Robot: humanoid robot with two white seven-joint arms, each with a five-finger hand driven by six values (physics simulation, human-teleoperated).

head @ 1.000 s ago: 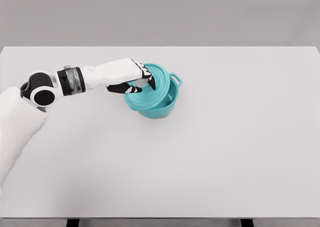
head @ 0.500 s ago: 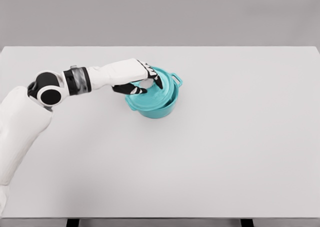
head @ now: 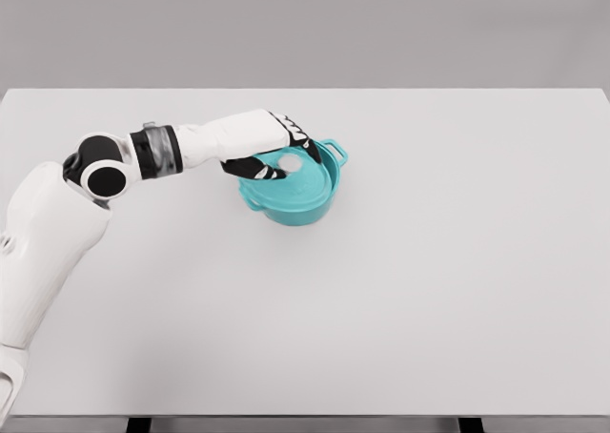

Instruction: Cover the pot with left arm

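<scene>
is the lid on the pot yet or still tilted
On, nearly flat. The lid sits within the pot rim, left hand open around its knob; whether it is fully seated, cannot tell.

Left arm extended from lower left, forearm near level; left hand [head: 276, 152] palm down, fingers open. Right arm absent from view.

The teal pot [head: 295, 196] and lid [head: 291, 180] look smooth and matt, like the pale table [head: 400, 290].

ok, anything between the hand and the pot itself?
Head view: only the teal lid sits between the left hand and the pot; the hand is open around its knob.
</scene>
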